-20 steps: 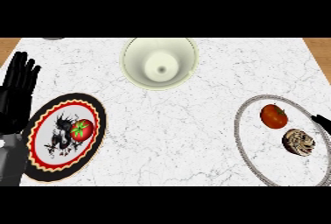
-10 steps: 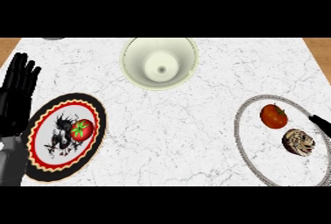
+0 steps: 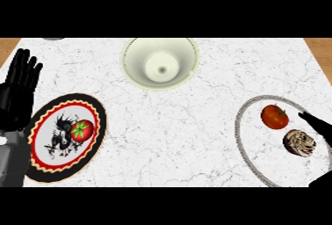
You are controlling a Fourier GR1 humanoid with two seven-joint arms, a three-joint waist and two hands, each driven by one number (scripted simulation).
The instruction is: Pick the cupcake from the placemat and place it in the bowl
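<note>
Cupcake on the grey-rimmed placemat at the right; bowl holds nothing.

The cupcake, brown with pale swirls, lies on the round white placemat near the right edge of the marble counter, just beside a red tomato on the same mat. The right hand comes in from the right edge, one dark finger reaching over the mat just above the cupcake; too little of it shows to tell whether it is released or clenched. The cream bowl stands at the far middle of the counter, well apart from the cupcake. At the left edge the left hand rests with fingers straight and pointing up, holding nothing, beside a black-and-red rimmed plate bearing a second red tomato-like item with a green top.
</note>
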